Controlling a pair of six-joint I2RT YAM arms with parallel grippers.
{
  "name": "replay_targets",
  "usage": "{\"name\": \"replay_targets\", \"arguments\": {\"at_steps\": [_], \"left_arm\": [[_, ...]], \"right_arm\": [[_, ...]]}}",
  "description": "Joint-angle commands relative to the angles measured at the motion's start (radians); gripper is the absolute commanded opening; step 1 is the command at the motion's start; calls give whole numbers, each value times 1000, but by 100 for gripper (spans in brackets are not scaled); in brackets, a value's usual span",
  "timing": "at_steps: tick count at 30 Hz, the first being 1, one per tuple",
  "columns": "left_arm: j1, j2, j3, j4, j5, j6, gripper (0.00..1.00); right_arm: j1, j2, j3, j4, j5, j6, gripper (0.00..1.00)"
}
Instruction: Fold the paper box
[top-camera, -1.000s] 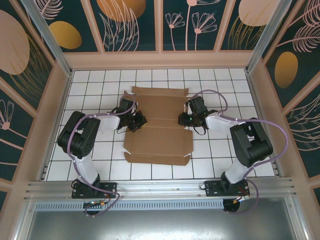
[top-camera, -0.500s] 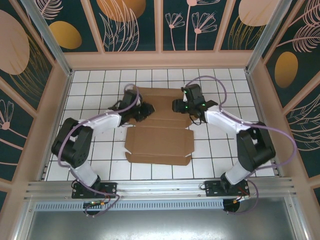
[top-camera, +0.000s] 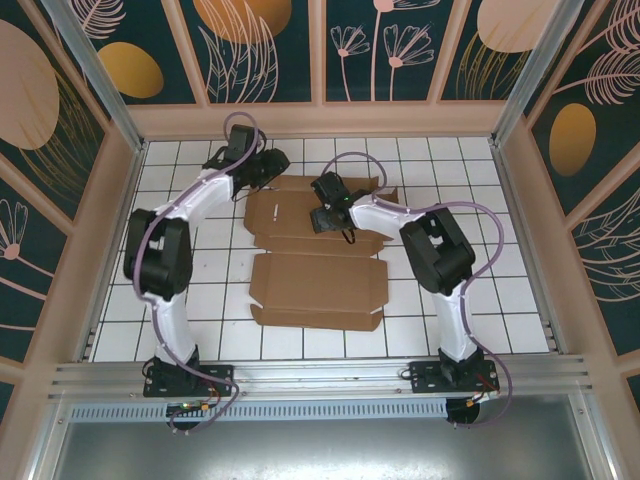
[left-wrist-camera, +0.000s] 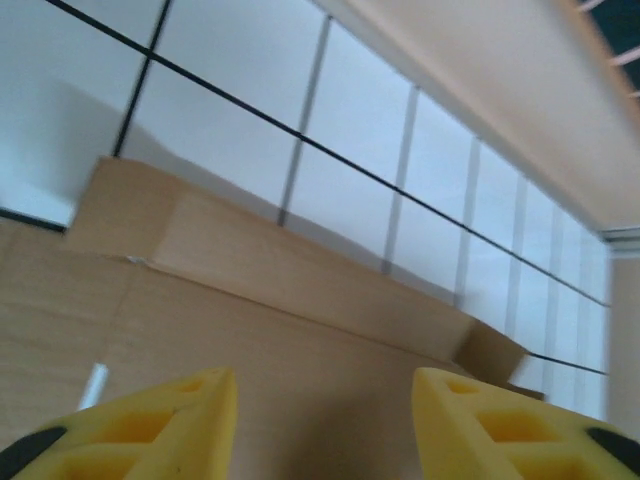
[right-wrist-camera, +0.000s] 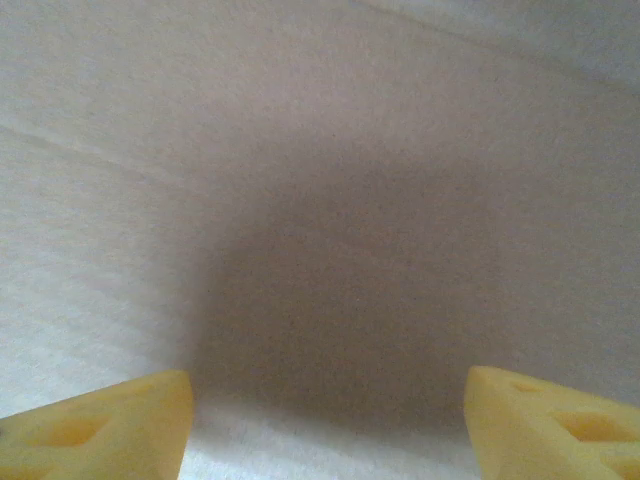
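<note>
Paper box (top-camera: 318, 285) lies unfolded and flat at mid worktop (top-camera: 200, 300). Your left gripper (top-camera: 266, 168) sits at its far-left corner, jaws apart, nothing between them. Your right gripper (top-camera: 322, 210) is close over the box's far half, jaws wide apart and empty.

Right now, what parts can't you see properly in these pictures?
- Top view: the right arm covers the far middle of the paper box.
- Right wrist view: the paper box is blurry; whether the right fingers touch it is unclear.
- Left wrist view: the left fingers are cut off by the bottom edge.
</note>
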Motion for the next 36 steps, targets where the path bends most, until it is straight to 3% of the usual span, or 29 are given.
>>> {"name": "replay_targets", "arguments": {"at_steps": [1,2,3,9,19,29,36], "left_arm": [[27,117,189,-206,-106,100,52],[29,155,241,-243,-122,107,56],[31,193,283,-263,-124,117,68],[33,344,457,-346,-177,186,73],[35,422,470,-327,-120,203,70],[32,332,334,-183,27,163,64],[30,355,312,-128,97,124,61]], "right_arm": [[4,49,24,-57,7,-30,70],[7,52,16,-53,13,-34,70],[9,53,6,-49,15,-37,70],[9,42,-47,-20,2,-29,70],[9,46,-70,-4,-14,-24,70],[8,66,-86,9,-28,-19,68],[11,74,-84,7,-36,-18,66]]}}
